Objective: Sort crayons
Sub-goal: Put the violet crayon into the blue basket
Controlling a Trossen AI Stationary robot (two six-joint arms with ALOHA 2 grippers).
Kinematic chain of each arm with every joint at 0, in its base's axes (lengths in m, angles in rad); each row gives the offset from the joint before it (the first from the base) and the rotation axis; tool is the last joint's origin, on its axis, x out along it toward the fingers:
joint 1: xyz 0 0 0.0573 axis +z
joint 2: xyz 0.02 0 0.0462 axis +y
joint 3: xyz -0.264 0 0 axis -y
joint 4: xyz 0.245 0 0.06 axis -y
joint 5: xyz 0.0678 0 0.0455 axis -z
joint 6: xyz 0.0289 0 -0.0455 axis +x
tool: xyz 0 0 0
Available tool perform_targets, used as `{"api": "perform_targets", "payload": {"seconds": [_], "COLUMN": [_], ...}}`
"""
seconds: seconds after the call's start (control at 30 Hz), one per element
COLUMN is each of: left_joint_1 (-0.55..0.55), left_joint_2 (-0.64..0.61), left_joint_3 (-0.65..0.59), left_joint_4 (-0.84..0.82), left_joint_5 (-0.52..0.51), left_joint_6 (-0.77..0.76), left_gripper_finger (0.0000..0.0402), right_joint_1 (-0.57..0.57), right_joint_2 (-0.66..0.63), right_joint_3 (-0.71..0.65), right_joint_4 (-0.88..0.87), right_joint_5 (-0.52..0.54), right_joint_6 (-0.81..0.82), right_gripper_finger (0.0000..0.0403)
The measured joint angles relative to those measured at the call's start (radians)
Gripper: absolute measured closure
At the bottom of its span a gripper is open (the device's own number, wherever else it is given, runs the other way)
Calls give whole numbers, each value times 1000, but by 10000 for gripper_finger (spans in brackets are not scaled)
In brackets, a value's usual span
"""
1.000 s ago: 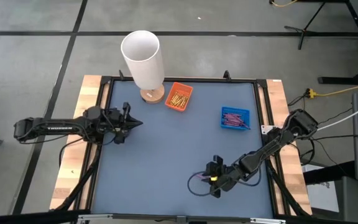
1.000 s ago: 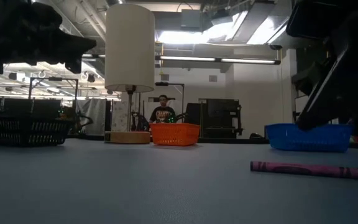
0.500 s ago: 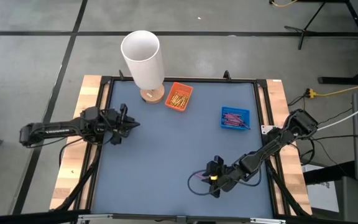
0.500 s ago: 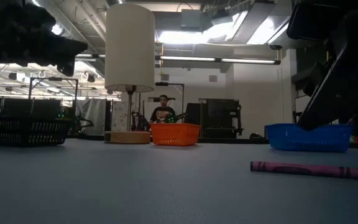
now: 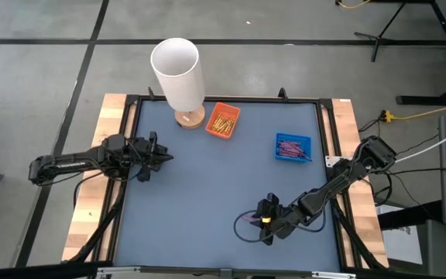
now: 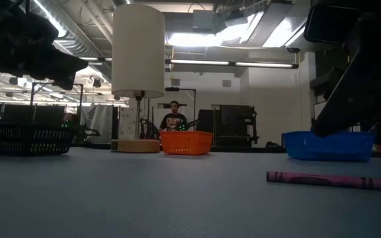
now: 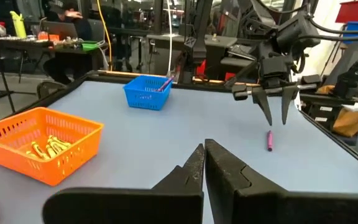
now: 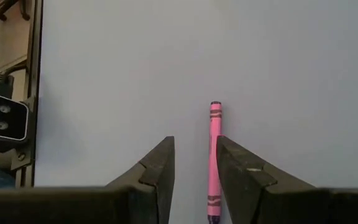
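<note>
One pink crayon (image 8: 214, 155) lies flat on the blue-grey mat, near the front right; it also shows in the low view (image 6: 326, 179) and the left wrist view (image 7: 269, 140). My right gripper (image 8: 194, 140) hangs open above it, fingers pointing down (image 7: 276, 121), clear of the crayon, which lies under one finger's inner edge. My left gripper (image 7: 202, 150) is shut and empty over the mat's left side (image 5: 165, 157). An orange tray (image 5: 223, 121) holds yellow crayons. A blue tray (image 5: 293, 146) holds purple crayons.
A white lamp on a wooden foot (image 5: 178, 77) stands at the far edge, left of the orange tray. The table's black frame (image 5: 333, 155) runs round the mat. Cables hang off the right side. A person sits in the room beyond the table (image 6: 173, 119).
My left gripper has come down a little, staying shut. The right gripper and the crayon have kept still.
</note>
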Motion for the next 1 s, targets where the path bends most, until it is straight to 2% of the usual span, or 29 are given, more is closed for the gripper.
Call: {"api": "perform_targets", "payload": {"seconds": [0.37, 1.0], "left_joint_1": [0, 0], "left_joint_2": [0, 0], "left_joint_3": [0, 0], "left_joint_4": [-1, -2], "left_joint_5": [-2, -3], "left_joint_6": [19, 18], "left_gripper_finger": [401, 401], "right_joint_1": [0, 14], "right_joint_2": [10, 156], "right_joint_3": [0, 2], "right_joint_4": [14, 100], "right_joint_5": [29, 58], "right_joint_6": [62, 71], "right_gripper_finger": [288, 288]}}
